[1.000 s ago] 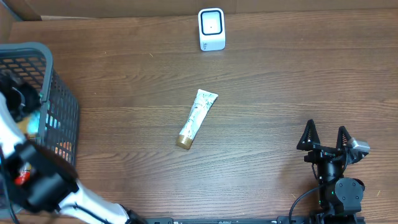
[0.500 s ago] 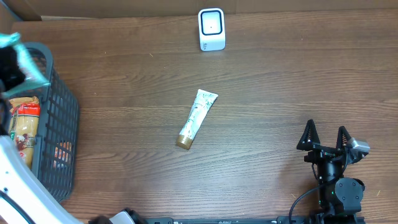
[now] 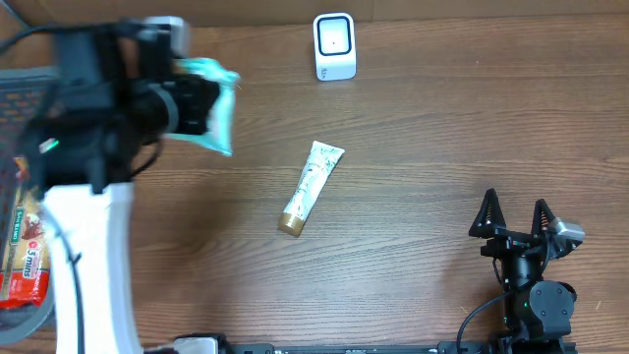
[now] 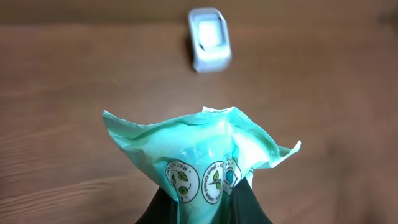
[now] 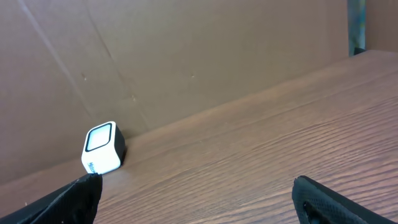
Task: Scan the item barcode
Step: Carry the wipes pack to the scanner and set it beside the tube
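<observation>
My left gripper [image 4: 203, 208] is clenched on the lower edge of a mint-green pouch [image 4: 198, 146], held above the table [image 3: 423, 128] with the scanner [image 4: 210, 38] beyond it. Its fingers are mostly cut off by the frame, the print shows leaf logos, and no barcode is legible. My right gripper [image 3: 514, 218] rests released. My arm largely hides the basket [image 3: 22, 77].

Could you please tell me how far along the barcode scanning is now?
Done: the left tool is shut on a teal pouch, lifted above the table beside the basket. In hand: the pouch hangs short of the scanner. Left: presenting its barcode to the scanner. A tube lies mid-table; whether it was scanned cannot be told. The right tool rests open, idle.
</observation>
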### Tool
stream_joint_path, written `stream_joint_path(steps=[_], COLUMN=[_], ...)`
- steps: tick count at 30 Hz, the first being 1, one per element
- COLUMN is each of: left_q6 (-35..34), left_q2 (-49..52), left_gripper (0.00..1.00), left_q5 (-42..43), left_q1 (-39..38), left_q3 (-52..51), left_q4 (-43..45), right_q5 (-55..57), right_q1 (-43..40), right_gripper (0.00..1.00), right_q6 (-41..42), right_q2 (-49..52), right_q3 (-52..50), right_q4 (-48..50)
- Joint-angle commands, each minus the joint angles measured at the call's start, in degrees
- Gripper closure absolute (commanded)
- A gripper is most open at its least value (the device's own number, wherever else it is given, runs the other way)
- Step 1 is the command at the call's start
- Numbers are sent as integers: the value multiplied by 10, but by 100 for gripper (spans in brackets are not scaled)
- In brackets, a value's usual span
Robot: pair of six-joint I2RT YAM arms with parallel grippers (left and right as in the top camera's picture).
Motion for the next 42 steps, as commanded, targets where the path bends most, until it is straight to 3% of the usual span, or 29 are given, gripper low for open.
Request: stream_joint_path(steps=[1,10,32,34,35,39,42], left_q6=[13,-20,-65,-68,-68,-69,-68], left_q2=[43,190,404,410,412,412,412], left_gripper=[96,96,94,88,80,31,18], left_q5=[-8,-24,49,49,49,49,49], left_q1=[-82,-230,-354,-357,-358,-357,-357], left_q3=[-21,-23,-23,-23,-23,-23,-23], left_q4=[6,28,96,102,104,110,112], right_q5=[6,6,6,6,6,6,6], right_q1=[0,0,0,0,0,0,0], right_gripper=[0,0,0,0,0,0,0], right_q6=[1,1,1,1,1,1,1], right_q2=[-6,-6,-6,-6,-6,-6,-6], right_q3=[-6,-6,-6,-6,-6,-6,-6], right_q4=[3,4,4,3,4,3,4])
